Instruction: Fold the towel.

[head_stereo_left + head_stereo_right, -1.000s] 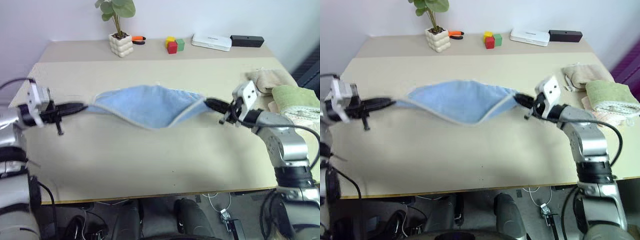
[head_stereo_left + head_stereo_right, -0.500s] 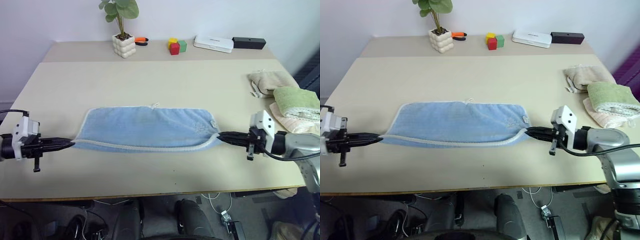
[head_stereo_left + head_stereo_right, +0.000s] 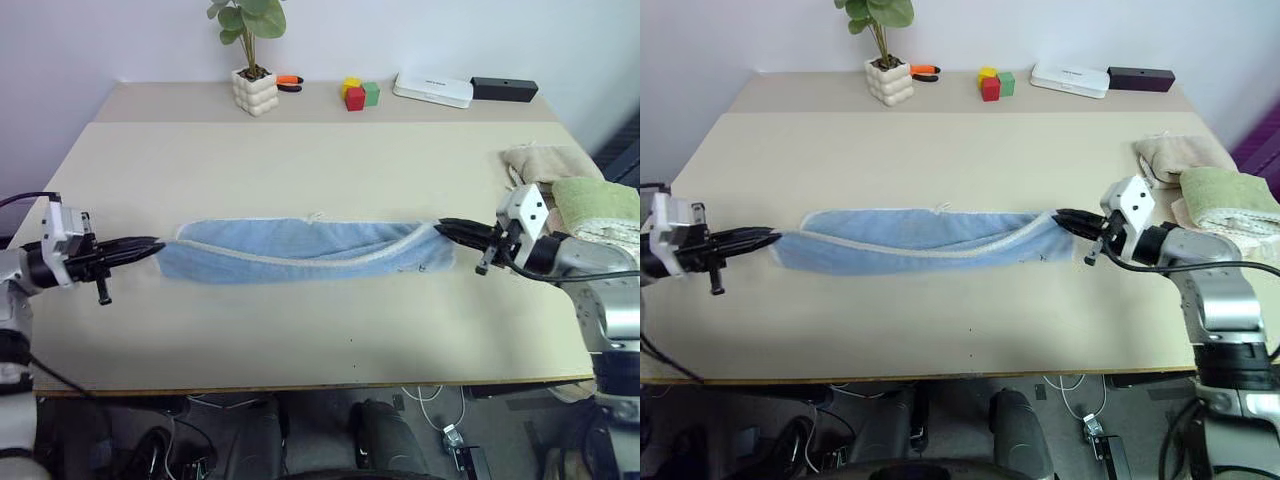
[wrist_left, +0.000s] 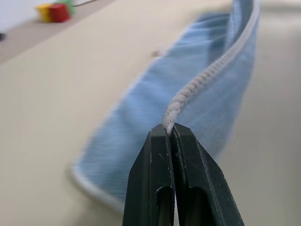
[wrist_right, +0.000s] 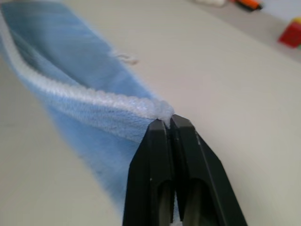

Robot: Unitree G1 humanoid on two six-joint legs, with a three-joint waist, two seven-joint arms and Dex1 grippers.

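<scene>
You're pinching the towel at both ends, left gripper and right gripper clamped tight, mid-table.

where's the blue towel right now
In the head views the blue towel lies stretched across the middle of the table, its ends pinched by the left pincer and the right pincer.

A robotics test lab: a plain beige table against a bare white wall, staged with a potted plant, coloured toy blocks, a white device box and cables dangling beneath.
</scene>
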